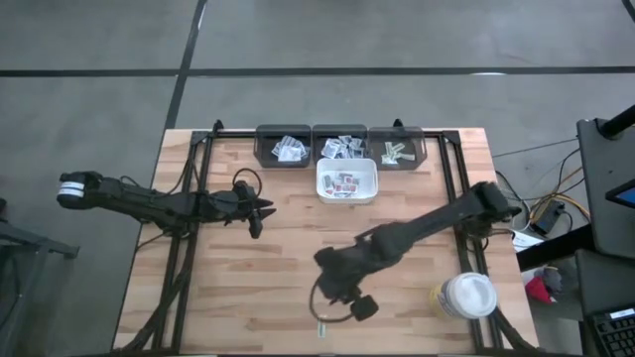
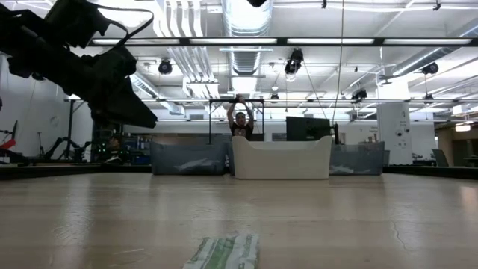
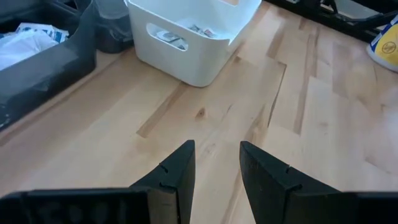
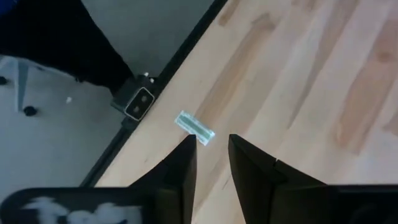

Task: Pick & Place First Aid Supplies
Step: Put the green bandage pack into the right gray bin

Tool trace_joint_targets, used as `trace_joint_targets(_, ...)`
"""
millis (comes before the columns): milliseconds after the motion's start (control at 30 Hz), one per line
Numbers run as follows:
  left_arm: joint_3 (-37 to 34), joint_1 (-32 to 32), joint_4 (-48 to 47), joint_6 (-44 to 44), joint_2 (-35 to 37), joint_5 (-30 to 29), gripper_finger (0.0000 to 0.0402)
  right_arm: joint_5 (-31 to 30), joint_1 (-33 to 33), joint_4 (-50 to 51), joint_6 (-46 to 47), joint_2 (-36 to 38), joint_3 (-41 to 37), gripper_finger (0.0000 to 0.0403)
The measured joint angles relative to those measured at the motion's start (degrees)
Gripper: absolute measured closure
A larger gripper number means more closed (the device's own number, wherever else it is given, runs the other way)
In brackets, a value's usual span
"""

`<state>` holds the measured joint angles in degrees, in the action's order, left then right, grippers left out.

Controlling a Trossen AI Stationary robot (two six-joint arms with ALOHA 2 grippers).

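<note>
Left arm: reaches in from the table's left side; left gripper (image 1: pixel 256 210) hangs over bare wood, left of centre, fingers parted with a narrow gap, holding nothing.

Three dark bins (image 1: pixel 283 146) along the far edge: each holds small packets; the right bin holds pale strips.

White tray (image 1: pixel 347 181): just in front of the middle bin, several red-printed packets inside.

Green-striped packet (image 4: pixel 195 129): lies flat by itself near the table's front edge, close to the low camera (image 4: pixel 138 102). It is well apart from the tray.

Right arm: crosses from the right side toward the front centre; right gripper (image 4: pixel 211 155) is above the packet, fingers parted with a narrow gap, nothing between them. The packet lies just beyond the fingertips, apart from them.

White-lidded jar (image 1: pixel 464 296): front right corner.
</note>
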<state>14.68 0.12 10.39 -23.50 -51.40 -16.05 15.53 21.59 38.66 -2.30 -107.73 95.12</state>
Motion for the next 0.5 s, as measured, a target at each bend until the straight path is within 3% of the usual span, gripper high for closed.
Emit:
trace_joint_targets(267,0.0,0.0,-0.4,1.2,0.0,0.0,0.0278,2.4,1.7,10.3,-2.7,-13.5,12.4,0.0323)
trace_joint_targets(500,0.0,0.0,-0.7,3.8,0.0,0.0,0.0278,3.0,2.7,18.5,-5.4,-24.2,23.2,0.0303)
